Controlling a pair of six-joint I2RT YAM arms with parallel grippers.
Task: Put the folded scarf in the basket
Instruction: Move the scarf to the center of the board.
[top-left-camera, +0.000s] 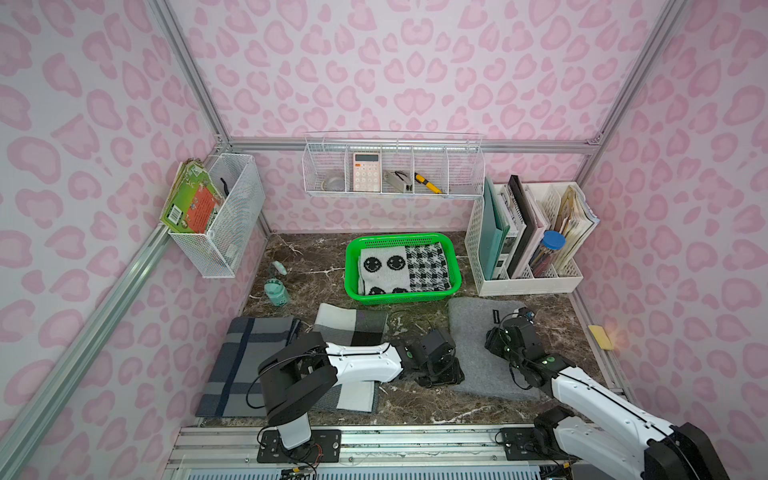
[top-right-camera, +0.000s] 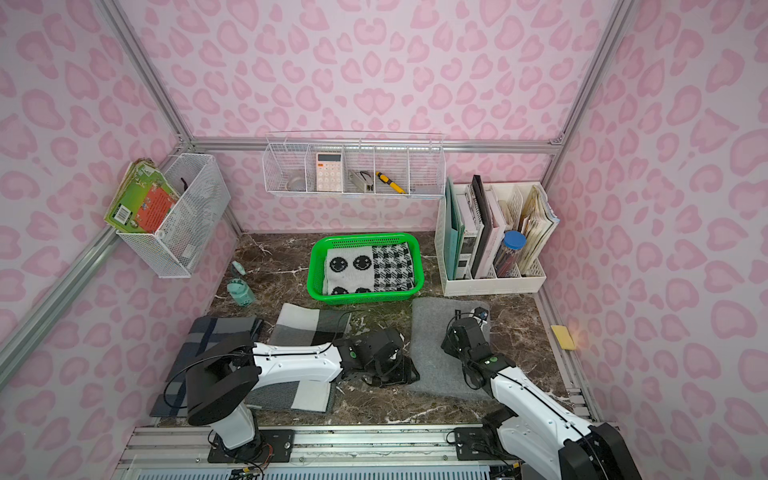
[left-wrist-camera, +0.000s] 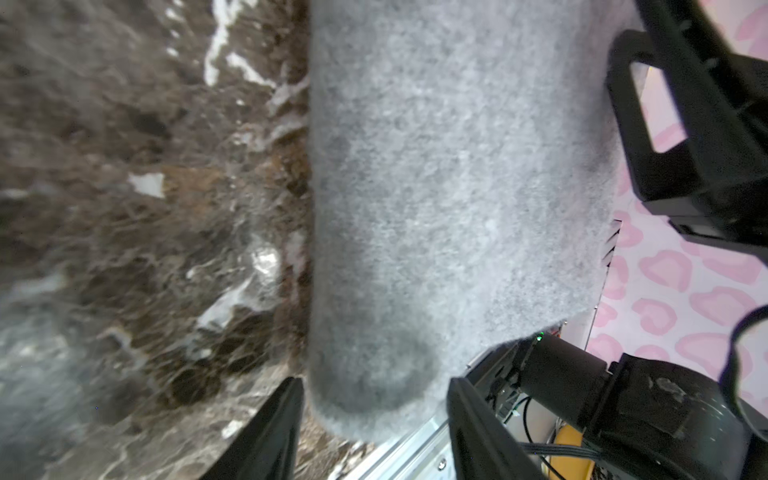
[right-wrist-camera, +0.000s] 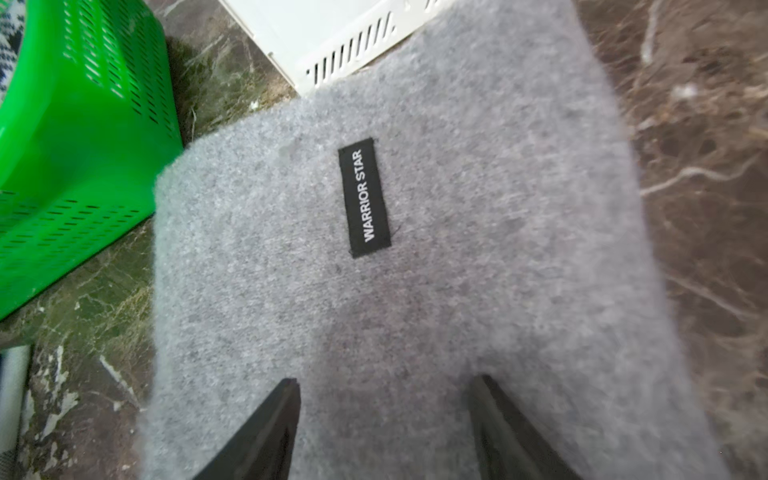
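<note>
Left tool (left-wrist-camera: 374, 419): jaws apart, straddling the grey scarf's (top-left-camera: 478, 345) edge.
Right tool (right-wrist-camera: 384, 415): jaws apart, pressed onto the scarf beside the basket (top-left-camera: 353, 266).
Scarf: fuzzy, folded flat on the table (top-left-camera: 415, 403).

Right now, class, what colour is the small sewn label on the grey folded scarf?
Black label with white lettering; clearest in the right wrist view.
</note>
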